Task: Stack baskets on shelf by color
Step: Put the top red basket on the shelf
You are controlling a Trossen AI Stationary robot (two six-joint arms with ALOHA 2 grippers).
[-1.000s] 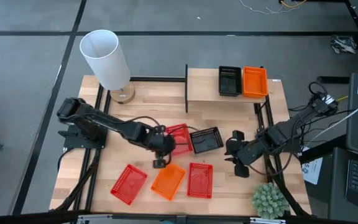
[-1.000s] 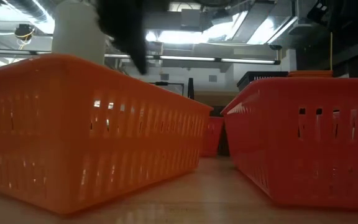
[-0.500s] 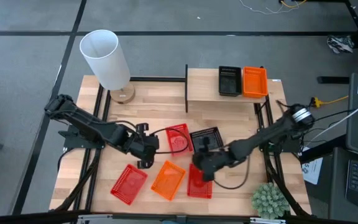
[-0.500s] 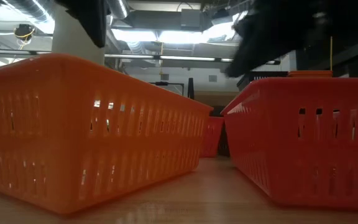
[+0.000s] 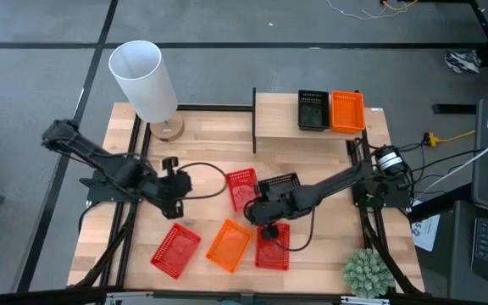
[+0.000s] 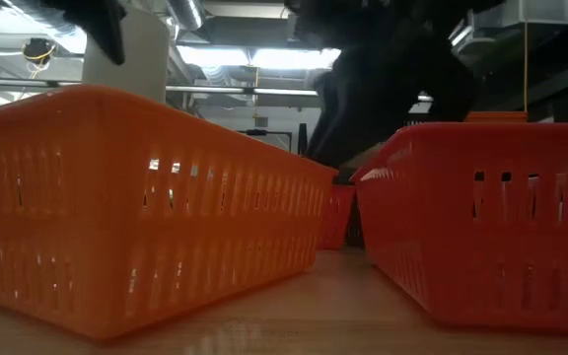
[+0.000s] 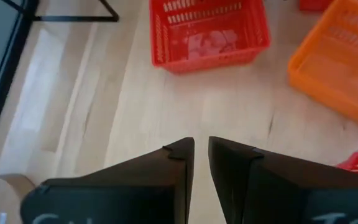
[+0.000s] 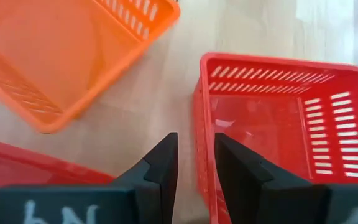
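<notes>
Seven small plastic mesh baskets in all. Two on the raised light-wood shelf [image 5: 278, 119] at the table's far side: a black mesh basket [image 5: 313, 110] and an orange mesh basket [image 5: 347, 111], side by side and touching, at the shelf's right end. Five lower down on the light-wood tabletop [image 5: 202, 144]. At mid-table, a red mesh basket [image 5: 241, 188] just beside a second black mesh basket [image 5: 281, 188]. Along the near edge, a row of three: a tilted red basket [image 5: 176, 250] on the left, a loose orange basket [image 5: 230, 245] in the middle, a near-right red basket [image 5: 272, 247] beside it. Right gripper [image 5: 263, 222] stretched across the table, low over the mid-table red basket's [image 8: 278, 124] near edge; fingers a little apart, that basket's side wall lined up with the gap between them, contact impossible to judge, the loose orange basket [image 8: 55, 56] just beside. Left gripper [image 5: 174, 196] above bare wood at the table's left, clamped on nothing, fingers [image 7: 179, 155] drawn almost together with only a thin slit showing, pointed toward the tilted red basket [image 7: 207, 31]. Elsewhere, a tall white cylinder [image 5: 145, 80] on a round wooden base at the far left corner, and a small green spiky plant [image 5: 367, 273] at the near right corner.
</notes>
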